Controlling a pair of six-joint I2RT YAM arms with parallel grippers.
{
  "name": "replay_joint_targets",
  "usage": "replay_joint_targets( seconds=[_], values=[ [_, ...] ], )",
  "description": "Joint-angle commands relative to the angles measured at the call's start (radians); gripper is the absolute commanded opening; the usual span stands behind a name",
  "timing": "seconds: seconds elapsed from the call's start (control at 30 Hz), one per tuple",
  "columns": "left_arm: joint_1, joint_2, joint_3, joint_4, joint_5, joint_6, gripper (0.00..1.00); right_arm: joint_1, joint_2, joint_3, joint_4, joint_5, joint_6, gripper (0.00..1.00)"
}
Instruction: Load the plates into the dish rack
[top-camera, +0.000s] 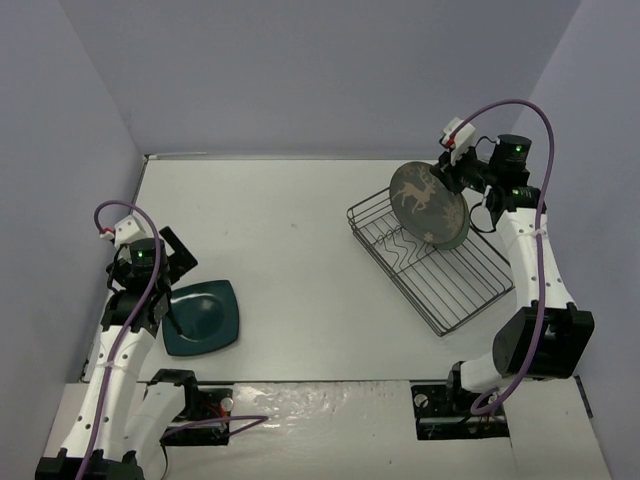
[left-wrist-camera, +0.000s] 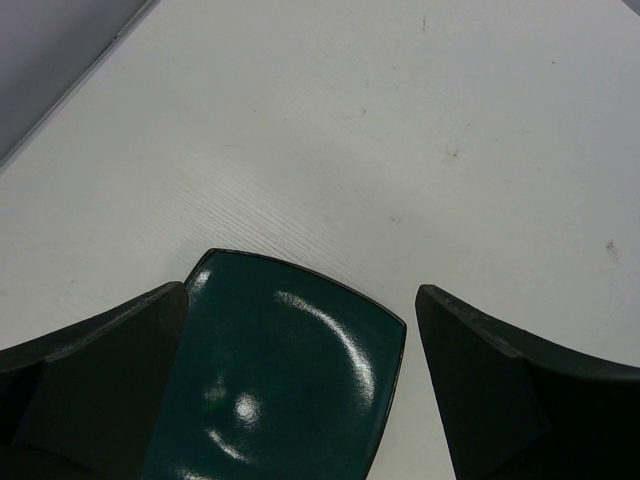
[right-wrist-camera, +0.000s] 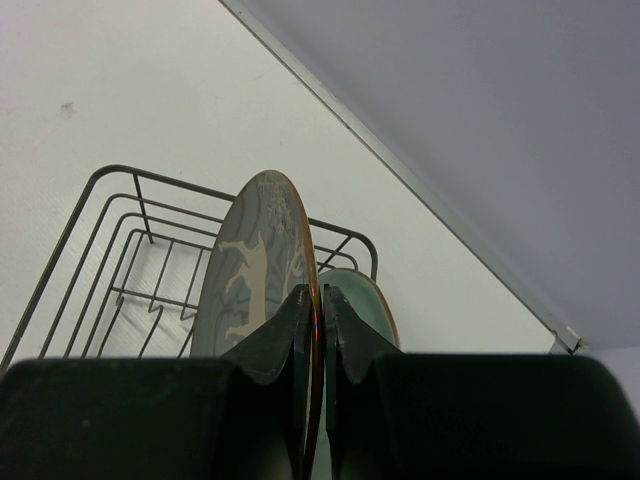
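Right pincer clamps deer plate on edge over dish rack; left pincer gapes apart.

Left arm folded close above base. Left gripper angled downward, jaws spread wide, nothing gripped. Right arm stretched forward, elbow bent. Right gripper raised, fingers pinched tight on deer plate rim.

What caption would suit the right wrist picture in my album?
Right pincer grips the deer plate by its rim, upright at the dish rack, a green plate beside it.
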Motion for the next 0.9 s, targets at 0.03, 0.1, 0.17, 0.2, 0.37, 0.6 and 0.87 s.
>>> replay_joint_targets(
  seconds=[0.03, 0.1, 0.17, 0.2, 0.37, 0.6, 0.87],
  values=[
    [-0.003, 0.019, 0.056, 0.049, -0.007, 0.019, 0.97, -0.002, -0.048, -0.008, 0.139, 0.003, -0.045, 0.00],
    [-0.002, 0.022, 0.059, 0.046, -0.011, 0.019, 0.97, 0.001, -0.041, -0.015, 0.129, -0.011, -0.046, 0.00],
    [-0.003, 0.022, 0.059, 0.046, -0.010, 0.016, 0.97, 0.010, -0.037, -0.030, 0.121, -0.019, -0.048, 0.00],
    [-0.003, 0.023, 0.057, 0.049, -0.010, 0.015, 0.97, 0.016, -0.037, -0.042, 0.120, -0.015, -0.055, 0.00],
    [-0.003, 0.026, 0.055, 0.047, -0.009, 0.014, 0.97, 0.029, -0.022, -0.088, 0.141, -0.012, -0.050, 0.00],
    [-0.003, 0.025, 0.061, 0.041, -0.015, 0.013, 0.97, 0.030, -0.001, -0.182, 0.253, -0.043, 0.011, 0.00],
    [-0.002, 0.018, 0.058, 0.027, -0.029, 0.015, 0.97, 0.034, -0.018, -0.248, 0.269, -0.043, 0.002, 0.00]
  ],
)
